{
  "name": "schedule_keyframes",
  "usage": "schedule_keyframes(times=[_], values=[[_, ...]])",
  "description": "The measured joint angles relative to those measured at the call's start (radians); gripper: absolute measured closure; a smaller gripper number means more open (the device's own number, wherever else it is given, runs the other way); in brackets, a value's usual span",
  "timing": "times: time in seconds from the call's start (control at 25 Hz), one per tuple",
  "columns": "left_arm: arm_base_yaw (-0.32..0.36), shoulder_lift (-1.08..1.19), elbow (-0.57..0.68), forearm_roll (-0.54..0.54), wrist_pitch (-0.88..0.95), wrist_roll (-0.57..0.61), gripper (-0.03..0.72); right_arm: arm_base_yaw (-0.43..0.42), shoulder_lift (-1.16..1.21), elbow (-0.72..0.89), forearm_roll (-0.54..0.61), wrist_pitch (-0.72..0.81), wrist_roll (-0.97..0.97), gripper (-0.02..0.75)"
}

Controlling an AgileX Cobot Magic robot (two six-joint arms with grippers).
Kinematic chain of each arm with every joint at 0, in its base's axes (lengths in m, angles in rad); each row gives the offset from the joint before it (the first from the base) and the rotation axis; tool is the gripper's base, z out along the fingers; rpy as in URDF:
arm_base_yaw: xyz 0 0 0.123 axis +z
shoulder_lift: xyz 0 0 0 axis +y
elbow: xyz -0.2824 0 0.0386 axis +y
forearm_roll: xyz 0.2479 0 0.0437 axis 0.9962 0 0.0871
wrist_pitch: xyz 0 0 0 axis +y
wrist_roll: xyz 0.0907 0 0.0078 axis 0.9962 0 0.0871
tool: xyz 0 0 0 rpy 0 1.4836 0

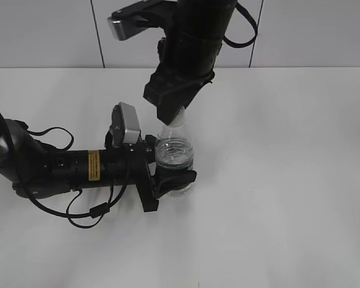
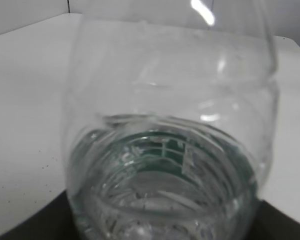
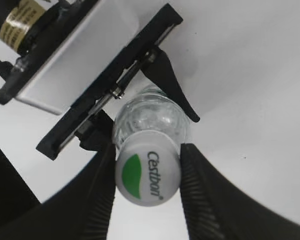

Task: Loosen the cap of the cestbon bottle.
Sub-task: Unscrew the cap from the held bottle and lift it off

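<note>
The bottle (image 1: 174, 157) stands upright near the middle of the white table (image 1: 288, 180). The table's back edge meets a pale wall (image 1: 48, 30) behind the arms. There is lots of bare table to the right of the bottle and in front of it. The left side is busy, because the left arm (image 1: 48, 168) lies low across the table there, with loose black cables (image 1: 90, 211) curling beside it.

The left claw (image 1: 171, 174) reaches in from the left and is pinching the bottle around its lower body. Its dark fingers (image 3: 172, 85) wrap the sides, seen from above in the right wrist view. In the left wrist view the bottle (image 2: 170, 140) fills almost the whole picture, so it sits deep in that claw.

The right claw (image 3: 147, 172) comes straight down from above. Its two ribbed black fingers (image 3: 202, 190) press on both sides of the cap (image 3: 147, 172), so it is pinching the cap. In the exterior view the cap is partly hidden under this claw.

The cap is white with a green leaf mark and the word Cestbon, and it sits on the bottle's neck.

The bottle is clear. It looks like there is water in the lower part, and a green label (image 2: 162, 150) shows through it.
</note>
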Motion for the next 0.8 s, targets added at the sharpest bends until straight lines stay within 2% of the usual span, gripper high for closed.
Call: schedule_keyframes(times=[0.8], values=[[0.000,0.000,0.000,0.001,0.001,0.007,0.276,0.000,-0.005,0.000,0.006,-0.001,-0.605,0.442]])
